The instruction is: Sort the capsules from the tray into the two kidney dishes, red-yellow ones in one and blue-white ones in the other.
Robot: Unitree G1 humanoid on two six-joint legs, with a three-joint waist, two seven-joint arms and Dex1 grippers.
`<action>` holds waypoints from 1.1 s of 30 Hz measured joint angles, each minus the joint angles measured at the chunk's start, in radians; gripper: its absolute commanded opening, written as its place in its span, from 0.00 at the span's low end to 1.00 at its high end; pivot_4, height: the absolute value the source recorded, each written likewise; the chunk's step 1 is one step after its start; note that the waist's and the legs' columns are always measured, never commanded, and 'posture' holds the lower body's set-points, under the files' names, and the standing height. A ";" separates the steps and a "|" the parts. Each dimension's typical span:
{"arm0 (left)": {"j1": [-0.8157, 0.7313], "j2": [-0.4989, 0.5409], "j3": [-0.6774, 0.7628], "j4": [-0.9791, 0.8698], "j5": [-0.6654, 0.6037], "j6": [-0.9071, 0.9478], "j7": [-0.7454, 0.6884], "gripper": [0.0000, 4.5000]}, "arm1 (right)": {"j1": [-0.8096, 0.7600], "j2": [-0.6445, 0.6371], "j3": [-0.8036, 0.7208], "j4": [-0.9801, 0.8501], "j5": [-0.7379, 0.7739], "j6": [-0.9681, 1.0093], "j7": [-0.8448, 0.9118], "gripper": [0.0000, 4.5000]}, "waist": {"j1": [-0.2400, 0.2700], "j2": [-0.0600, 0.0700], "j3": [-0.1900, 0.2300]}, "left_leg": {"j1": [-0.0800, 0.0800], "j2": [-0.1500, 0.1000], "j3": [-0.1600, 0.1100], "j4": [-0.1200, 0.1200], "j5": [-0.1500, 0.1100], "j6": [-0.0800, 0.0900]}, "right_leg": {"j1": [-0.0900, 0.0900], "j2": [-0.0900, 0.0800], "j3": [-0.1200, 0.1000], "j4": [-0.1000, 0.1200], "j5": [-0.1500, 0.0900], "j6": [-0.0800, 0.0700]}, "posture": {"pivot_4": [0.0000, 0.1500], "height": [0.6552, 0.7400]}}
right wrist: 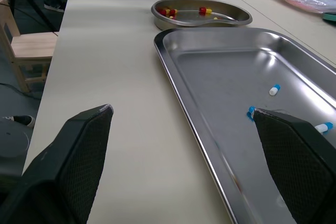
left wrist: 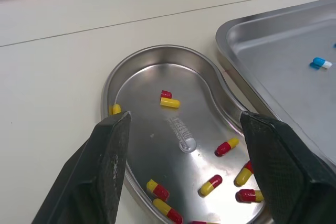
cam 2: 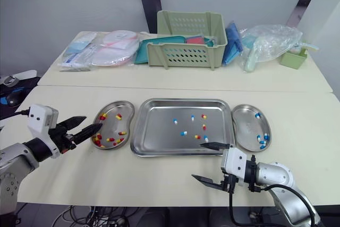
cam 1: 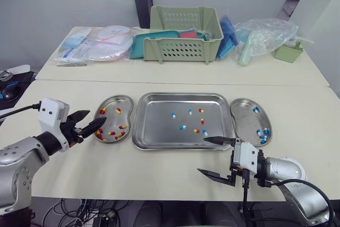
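Our left gripper (cam 1: 98, 116) has its two black fingers (left wrist: 107, 153) moderately spread and holding nothing. They point to the robot's right, with the tips above the outer rim of the left kidney-shaped steel dish (cam 1: 121, 98). Behind them the white wrist block and silver forearm reach in from the near left, roughly level with the table. That dish holds a scatter of red-yellow capsules (cam 1: 112, 133), most of them towards its near end. Our right gripper (cam 1: 202, 156) is opened wide and empty, and it points to the robot's left along the near side of the cream table (cam 1: 159, 168). Its farther finger ends at the near rim of the rectangular steel tray (cam 1: 159, 126), close to that tray's right corner, and its nearer finger is over bare tabletop. Its silver forearm lies low, coming in from the near right. On the tray we count a handful of loose capsules in its right half: blue-white ones (cam 1: 182, 127) mixed with red-yellow ones (cam 1: 202, 121), none between any fingers. The right kidney-shaped steel dish (cam 1: 243, 116), just beside the tray, holds several blue-white capsules (cam 1: 261, 133), most near its outer rim. On a second table pushed against the far side stand a pale green slotted plastic basket (cam 1: 183, 50) and clear bags of packaged supplies (cam 1: 265, 33).
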 measured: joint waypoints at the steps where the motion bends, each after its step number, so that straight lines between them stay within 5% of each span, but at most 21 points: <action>1: 0.009 0.001 0.017 -0.007 -0.011 -0.005 -0.011 0.76 | 0.000 -0.002 -0.001 0.000 0.000 0.000 -0.001 1.00 | 0.000 0.000 0.000 | 0.000 0.000 0.000 0.000 0.000 0.000 | 0.000 0.000 0.000 0.000 0.000 0.000 | 1.00 1.00; 6: 0.109 0.022 0.139 -0.019 -0.039 -0.086 -0.072 0.76 | 0.037 -0.044 -0.085 -0.025 0.025 0.008 -0.011 1.00 | -0.001 0.000 0.000 | 0.000 0.000 0.001 0.000 0.000 0.000 | 0.000 0.000 0.001 -0.001 0.000 0.000 | 1.00 1.00; 11: 0.224 0.020 0.215 0.068 -0.028 -0.158 -0.104 0.98 | 0.123 -0.120 -0.292 -0.038 0.092 0.067 -0.021 1.00 | 0.001 0.000 0.000 | 0.000 0.000 0.001 0.000 0.000 0.000 | 0.001 0.000 0.001 -0.001 0.000 0.000 | 1.00 1.00; 19: 0.379 -0.036 0.233 0.258 0.065 -0.382 -0.147 0.98 | 0.277 -0.273 -0.641 0.178 0.126 0.040 0.120 1.00 | 0.001 -0.002 0.000 | 0.001 0.000 0.003 -0.001 0.000 0.000 | 0.001 -0.001 0.001 -0.001 0.000 0.000 | 1.00 1.00; 26: 0.414 -0.061 0.224 0.303 0.093 -0.484 -0.146 0.98 | 0.192 -0.370 -0.704 0.472 0.103 -0.039 0.223 1.00 | -0.001 -0.001 0.000 | 0.001 0.000 0.004 -0.001 0.000 0.000 | 0.001 -0.001 0.002 -0.001 0.000 0.000 | 1.00 1.00; 33: 0.449 -0.072 0.195 0.278 0.098 -0.517 -0.143 0.98 | 0.156 -0.374 -0.687 0.546 0.073 -0.077 0.250 1.00 | -0.001 -0.001 0.000 | 0.001 0.000 0.004 -0.001 0.000 0.000 | 0.001 -0.001 0.002 -0.001 0.000 0.000 | 1.00 1.00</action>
